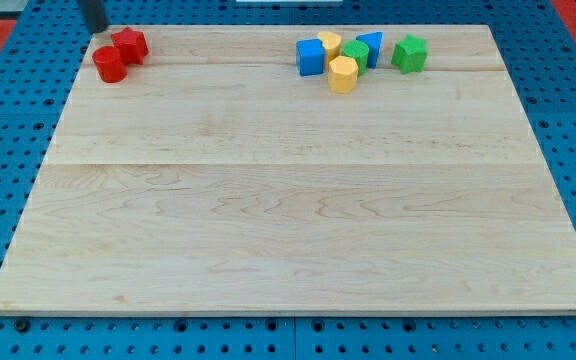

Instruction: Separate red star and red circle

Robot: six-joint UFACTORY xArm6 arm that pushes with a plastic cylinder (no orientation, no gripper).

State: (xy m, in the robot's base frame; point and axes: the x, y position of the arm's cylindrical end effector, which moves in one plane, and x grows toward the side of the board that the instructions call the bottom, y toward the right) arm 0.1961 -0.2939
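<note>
The red star [130, 44] and the red circle [109, 65] sit touching each other at the top left corner of the wooden board [288, 220]. The circle lies just below and left of the star. My tip [96, 28] shows as a dark rod at the view's top left, just above and left of the star, close to both red blocks.
A cluster sits at the top right of centre: a blue cube [311, 57], a yellow hexagon [343, 74], a yellow block [330, 43], a green block [356, 54], a blue triangle [371, 45] and a green star [409, 53]. Blue pegboard [8, 150] surrounds the board.
</note>
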